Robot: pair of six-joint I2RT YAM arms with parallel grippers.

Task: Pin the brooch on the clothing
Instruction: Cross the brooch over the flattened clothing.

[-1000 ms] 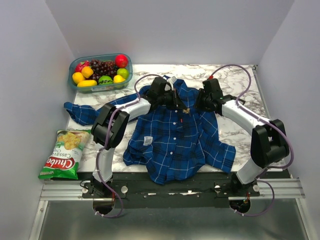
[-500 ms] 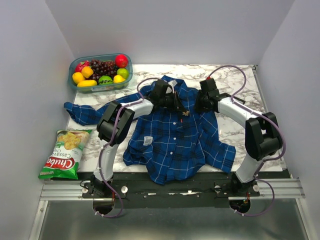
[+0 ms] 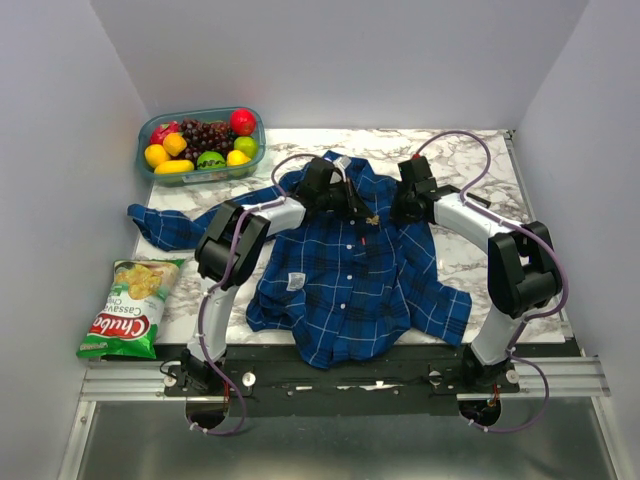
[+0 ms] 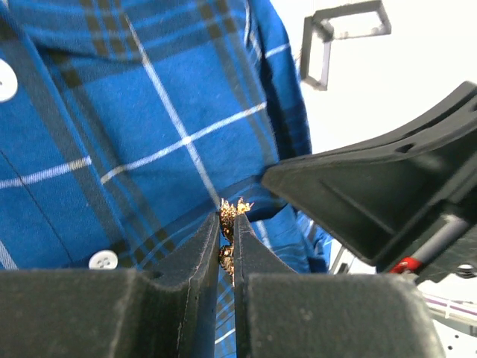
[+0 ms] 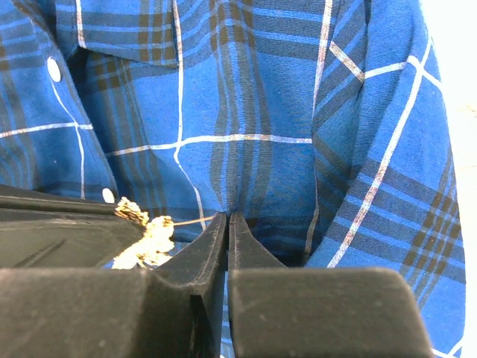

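L end effector [image 4: 226, 221] clamped on spiky gold brooch [image 4: 232, 207]; R end effector [image 5: 229, 218] closing in front of plaid shirt [image 5: 261, 97].

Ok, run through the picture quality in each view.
Top external: even, soft light, brooch just a speck. Left wrist: background beyond the shirt blown out white, near fingers dark. Right wrist: plaid sharp, brooch pale and blurred.

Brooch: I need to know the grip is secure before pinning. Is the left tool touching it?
Touching. The left wrist view shows the brooch pinched between the closed fingers of the left tool, its gold tip poking out above them in front of the shirt.
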